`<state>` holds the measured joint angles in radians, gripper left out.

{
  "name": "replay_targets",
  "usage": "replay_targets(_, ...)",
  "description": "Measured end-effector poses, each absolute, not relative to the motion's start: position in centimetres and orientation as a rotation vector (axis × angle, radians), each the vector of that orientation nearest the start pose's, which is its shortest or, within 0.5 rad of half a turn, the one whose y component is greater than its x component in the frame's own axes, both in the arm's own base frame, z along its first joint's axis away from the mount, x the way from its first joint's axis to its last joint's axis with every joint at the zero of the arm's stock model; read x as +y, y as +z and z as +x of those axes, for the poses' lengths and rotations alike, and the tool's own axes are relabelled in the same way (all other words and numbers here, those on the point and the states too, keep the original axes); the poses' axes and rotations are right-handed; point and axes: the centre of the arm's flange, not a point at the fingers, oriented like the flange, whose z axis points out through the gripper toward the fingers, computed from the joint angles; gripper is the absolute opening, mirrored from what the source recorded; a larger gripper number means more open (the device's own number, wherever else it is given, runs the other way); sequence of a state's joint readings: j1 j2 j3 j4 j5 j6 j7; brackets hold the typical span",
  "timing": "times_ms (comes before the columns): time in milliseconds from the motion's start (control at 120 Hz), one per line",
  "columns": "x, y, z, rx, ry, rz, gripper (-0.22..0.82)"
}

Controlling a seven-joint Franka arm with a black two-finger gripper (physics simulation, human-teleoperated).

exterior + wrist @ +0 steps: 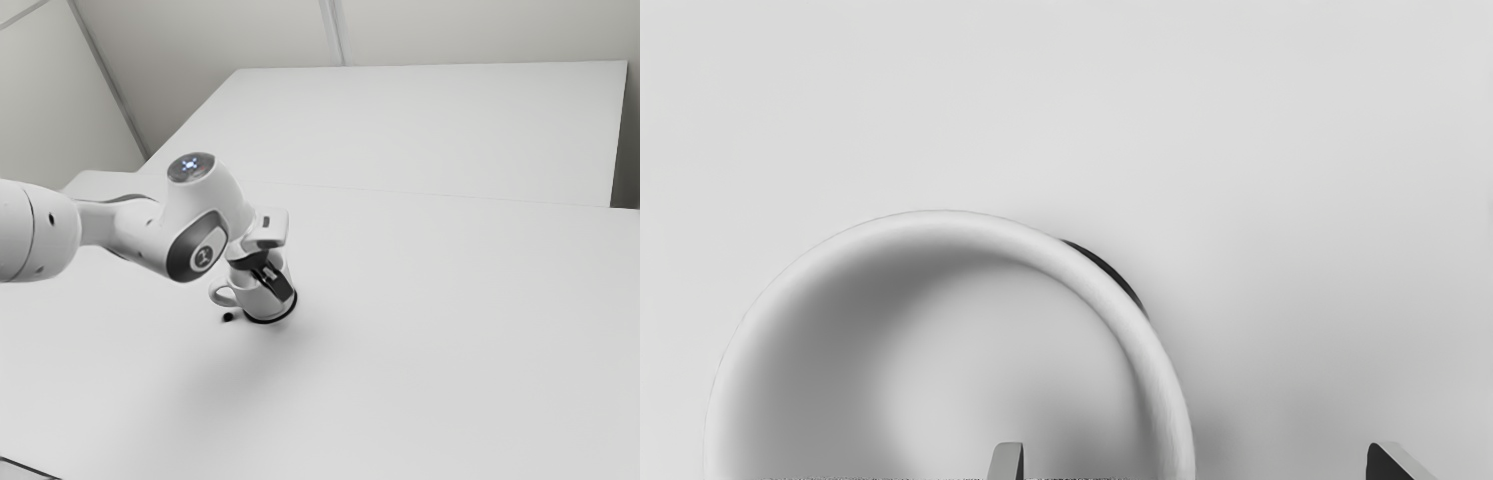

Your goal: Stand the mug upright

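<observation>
Mug (252,299) upright on tabletop (450,310), in from its edges, small dark round thing (228,317) near handle. Gripper (271,277) wide open, one finger inside mug, one outside, nothing gripped.

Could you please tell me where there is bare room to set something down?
The table is bare from the mug to the exterior view's right edge, and toward its bottom edge. It is crowded at the mug: the open tool straddles its wall, the arm reaches over from that view's left, and a small black object lies by the handle.
</observation>
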<state>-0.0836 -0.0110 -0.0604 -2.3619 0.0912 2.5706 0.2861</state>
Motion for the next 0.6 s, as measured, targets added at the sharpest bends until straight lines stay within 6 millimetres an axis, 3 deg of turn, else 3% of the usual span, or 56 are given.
replay_targets(167,-7.6,39.3,52.1,0.737,-0.394,-2.942,0.58)
replay_targets(408,-7.3,49.9,60.7,0.631,-0.399,-2.990,0.60)
replay_targets(492,-6.4,51.1,62.5,0.587,-0.304,-3.025,0.60)
replay_targets(600,-5.4,51.6,62.9,0.544,-0.172,-3.054,0.60)
